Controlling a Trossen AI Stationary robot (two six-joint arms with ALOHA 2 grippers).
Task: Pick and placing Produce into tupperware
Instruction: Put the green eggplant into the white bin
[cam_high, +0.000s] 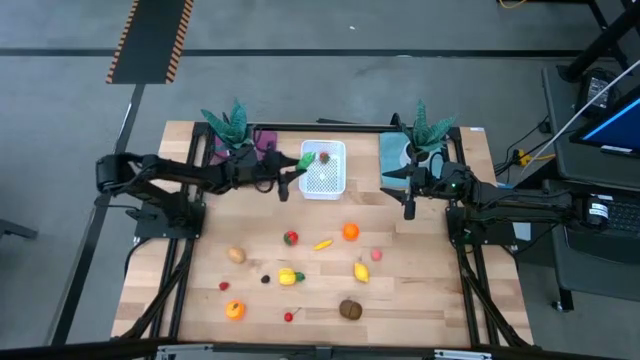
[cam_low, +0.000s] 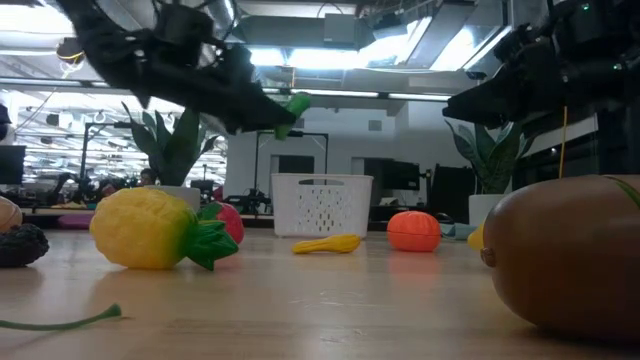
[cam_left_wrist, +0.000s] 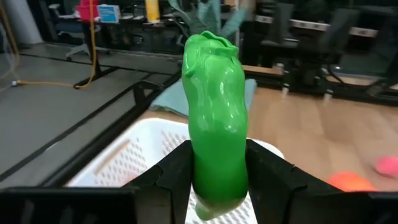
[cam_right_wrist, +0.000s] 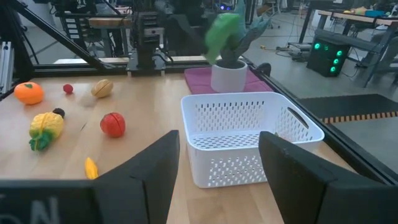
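Hold the smooth green plastic pepper (cam_left_wrist: 214, 118) clamped upright in the left gripper (cam_left_wrist: 217, 180) over the near rim of the small white perforated plastic tub (cam_high: 323, 170), then release squarely inside (right gripper (cam_right_wrist: 217, 168), fingers apart, waiting beside the tub).

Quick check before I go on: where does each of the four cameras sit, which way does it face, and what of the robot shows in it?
High: overhead, looking straight down; both arms, white tub.
Low: table-top height, looking across; arms overhead, toy pineapple near.
Left wrist: faces the tub; own fingers grip the green pepper.
Right wrist: faces the tub from the other side; own open fingers.
Shared: both wrist views see tub and pepper.
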